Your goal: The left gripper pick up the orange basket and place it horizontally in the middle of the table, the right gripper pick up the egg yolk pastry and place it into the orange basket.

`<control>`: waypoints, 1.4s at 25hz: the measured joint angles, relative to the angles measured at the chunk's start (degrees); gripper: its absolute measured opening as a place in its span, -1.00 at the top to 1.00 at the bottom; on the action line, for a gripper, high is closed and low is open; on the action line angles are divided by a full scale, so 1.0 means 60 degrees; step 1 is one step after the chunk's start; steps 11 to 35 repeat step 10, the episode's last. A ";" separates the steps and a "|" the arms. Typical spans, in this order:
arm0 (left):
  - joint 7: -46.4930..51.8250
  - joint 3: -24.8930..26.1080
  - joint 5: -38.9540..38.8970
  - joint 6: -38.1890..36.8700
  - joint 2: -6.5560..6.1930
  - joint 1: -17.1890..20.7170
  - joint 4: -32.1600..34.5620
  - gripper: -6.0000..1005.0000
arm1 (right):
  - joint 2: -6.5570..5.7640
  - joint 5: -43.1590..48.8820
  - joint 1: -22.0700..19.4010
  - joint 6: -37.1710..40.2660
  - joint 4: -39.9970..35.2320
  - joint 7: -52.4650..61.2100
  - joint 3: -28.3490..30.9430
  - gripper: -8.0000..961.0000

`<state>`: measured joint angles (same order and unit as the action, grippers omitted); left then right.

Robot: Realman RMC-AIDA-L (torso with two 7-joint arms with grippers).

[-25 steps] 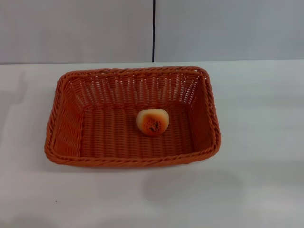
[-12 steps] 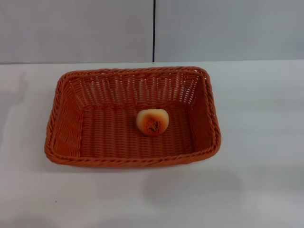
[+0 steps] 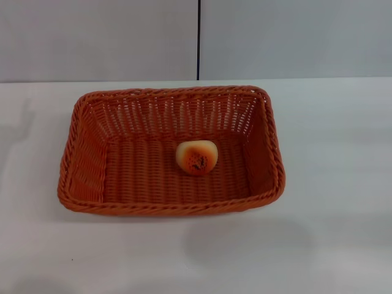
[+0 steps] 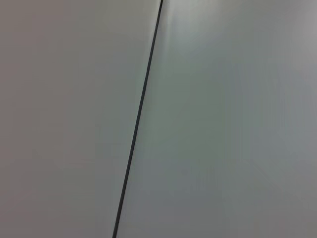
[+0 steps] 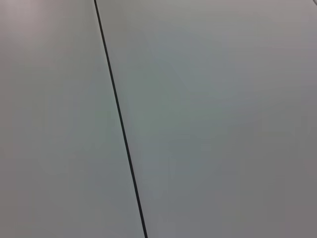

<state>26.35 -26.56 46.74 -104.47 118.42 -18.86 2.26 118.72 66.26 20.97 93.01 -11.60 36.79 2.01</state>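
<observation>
The orange basket (image 3: 86, 153) lies lengthwise across the middle of the white table (image 3: 337, 153) in the head view. Inside it, on the woven floor slightly right of centre, rests the egg yolk pastry (image 3: 196, 157), cream-coloured with an orange-brown speckled patch. Neither the left gripper nor the right gripper shows in any view. Both wrist views show only a plain grey wall with a thin dark seam (image 4: 138, 114) (image 5: 121, 119).
A grey wall with a vertical dark seam (image 3: 198, 40) stands behind the table's far edge. Bare white tabletop surrounds the basket on all sides. Faint shadows lie on the table in front of the basket.
</observation>
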 joint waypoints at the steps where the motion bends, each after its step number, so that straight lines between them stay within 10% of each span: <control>1: 0.0000 0.0000 0.0000 0.0000 0.0000 0.0000 0.0000 -0.41 | 0.0000 0.0000 0.0000 0.0000 0.0000 0.0000 0.0000 -0.51; 35: 0.0117 0.0012 -0.0032 -0.0496 -0.0004 0.0220 0.0003 -0.41 | 0.0018 0.0001 -0.0013 0.0097 0.0829 -0.0191 0.0609 -0.51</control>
